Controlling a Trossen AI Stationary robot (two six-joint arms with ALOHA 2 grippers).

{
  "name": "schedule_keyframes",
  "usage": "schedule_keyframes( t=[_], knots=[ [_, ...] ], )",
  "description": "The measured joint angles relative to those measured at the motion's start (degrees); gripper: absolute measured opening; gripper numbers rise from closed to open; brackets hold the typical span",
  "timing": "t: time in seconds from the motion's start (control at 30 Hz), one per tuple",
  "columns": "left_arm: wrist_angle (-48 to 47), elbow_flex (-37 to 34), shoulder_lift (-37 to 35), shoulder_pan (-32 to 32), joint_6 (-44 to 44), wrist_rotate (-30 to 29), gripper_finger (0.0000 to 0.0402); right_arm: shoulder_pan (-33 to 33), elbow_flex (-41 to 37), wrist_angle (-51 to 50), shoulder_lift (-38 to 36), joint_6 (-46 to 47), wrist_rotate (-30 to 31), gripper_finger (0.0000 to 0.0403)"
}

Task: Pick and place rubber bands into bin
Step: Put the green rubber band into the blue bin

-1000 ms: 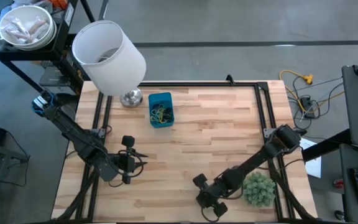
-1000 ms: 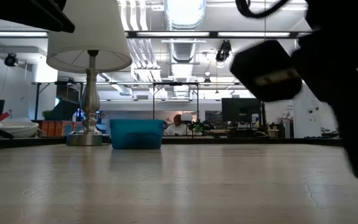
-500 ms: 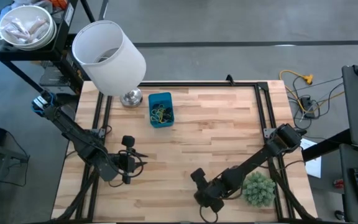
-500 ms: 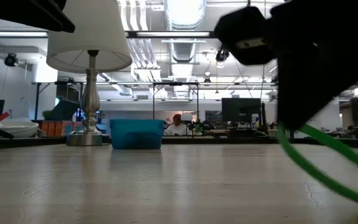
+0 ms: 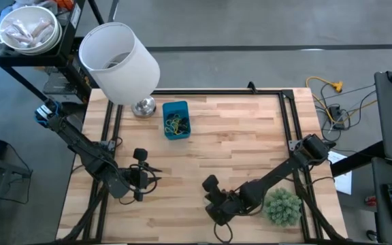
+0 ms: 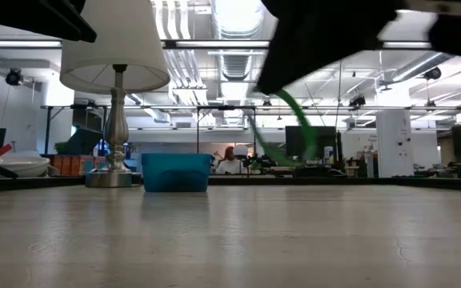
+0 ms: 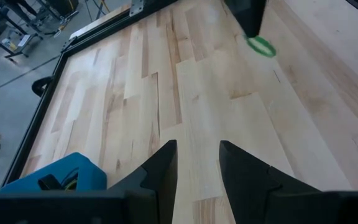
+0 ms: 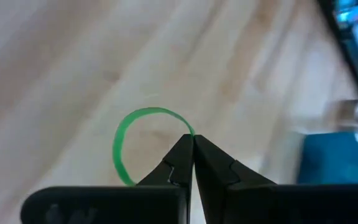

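My right gripper [image 8: 192, 144]: fingers pinched together on a thin green rubber band loop [image 8: 124, 143], which hangs out from the fingertips over the pale wooden plank table [image 5: 237, 136].
Where I hold it: near the table's front edge, well to the left of the bushy green plant [image 5: 282, 206], raised off the wood in the low view.
Small blue rectangular plastic bin [image 5: 175, 120]: at the far side of the table, well apart from my right gripper, with more rubber bands [image 5: 175, 124] lying inside.
Bin's neighbour: white cylindrical lamp shade [image 5: 118, 61], just beside it.
My left gripper [image 7: 196, 163]: fingers parted, nothing between them, waiting at the table's left side.
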Motion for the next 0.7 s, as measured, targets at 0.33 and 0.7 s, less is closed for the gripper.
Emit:
schedule_keyframes(
  t=[0.33, 0.7],
  knots=[
    [-0.01, 0.0, -0.02, 0.01, 0.01, 0.01, 0.0105, -6.81, 2.48, 0.23, -0.04, -4.91, 7.66, 0.0009],
    [0.01, 0.0, -0.02, 0.0, 0.0, 0.01, 0.0105, -19.33, 2.82, 8.86, -0.04, -11.63, 10.05, 0.0009]
  ],
)
